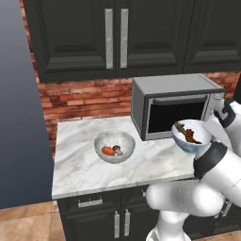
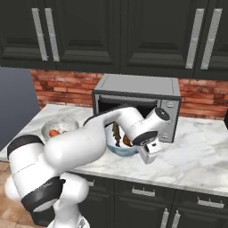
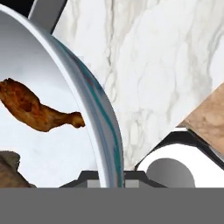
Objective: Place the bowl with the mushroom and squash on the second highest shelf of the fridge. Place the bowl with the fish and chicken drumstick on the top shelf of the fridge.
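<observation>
The plain pale bowl [image 1: 114, 146] rests on the marble counter [image 1: 80, 164], holding a red-orange squash [image 1: 108, 151] and a small brown-capped mushroom [image 1: 117, 150]; it is half hidden behind my arm [image 2: 55, 126]. A white bowl with a blue pattern [image 1: 190, 137] hangs in front of the microwave, with my gripper [image 1: 207, 132] shut on its right rim. The dark fish [image 1: 186, 132] and the orange-brown chicken drumstick [image 3: 35, 109] lie inside it. The bowl's rim [image 3: 103, 131] runs down between my fingers. The fridge's grey side [image 1: 16, 103] stands at the left; its shelves are hidden.
A grey microwave [image 1: 174, 106] sits on the counter against the brick wall. Dark upper cabinets [image 1: 117, 33] hang overhead and dark lower cabinets [image 1: 108, 212] run under the counter. Past the counter's front edge lies wooden floor [image 3: 208, 116].
</observation>
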Controlling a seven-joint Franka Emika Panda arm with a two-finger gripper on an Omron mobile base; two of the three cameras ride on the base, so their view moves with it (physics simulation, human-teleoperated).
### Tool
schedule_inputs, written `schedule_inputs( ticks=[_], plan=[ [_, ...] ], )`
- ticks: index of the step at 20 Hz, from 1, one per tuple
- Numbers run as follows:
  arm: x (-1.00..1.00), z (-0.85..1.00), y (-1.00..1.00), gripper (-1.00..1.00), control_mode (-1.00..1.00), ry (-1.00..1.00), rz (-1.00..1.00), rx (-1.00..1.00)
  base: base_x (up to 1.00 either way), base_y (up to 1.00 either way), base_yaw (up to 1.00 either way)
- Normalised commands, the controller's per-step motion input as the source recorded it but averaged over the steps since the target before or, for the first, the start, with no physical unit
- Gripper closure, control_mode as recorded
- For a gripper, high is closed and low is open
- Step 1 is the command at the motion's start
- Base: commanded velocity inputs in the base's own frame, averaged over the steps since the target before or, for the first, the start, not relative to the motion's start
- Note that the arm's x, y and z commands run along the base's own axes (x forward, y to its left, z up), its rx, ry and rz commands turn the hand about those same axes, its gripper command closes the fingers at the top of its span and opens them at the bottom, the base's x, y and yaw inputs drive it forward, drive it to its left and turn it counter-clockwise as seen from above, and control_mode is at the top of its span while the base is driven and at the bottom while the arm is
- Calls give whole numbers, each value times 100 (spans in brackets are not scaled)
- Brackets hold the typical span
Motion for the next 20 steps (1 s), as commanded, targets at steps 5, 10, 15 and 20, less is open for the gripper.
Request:
schedule_inputs(
  ticks=[5, 10, 15, 20],
  plan=[
    [-47, 100, 100, 100, -100, -5, 0, 1, 0, 0, 0],
    [-59, 92, 100, 100, -100, -1, 0, 7, 0, 0, 0],
    [-78, 56, 100, 100, -100, 0, 2, 10, 0, 0, 0],
    [-66, 16, 100, 100, -100, 0, 2, 13, 0, 0, 0]
  ],
)
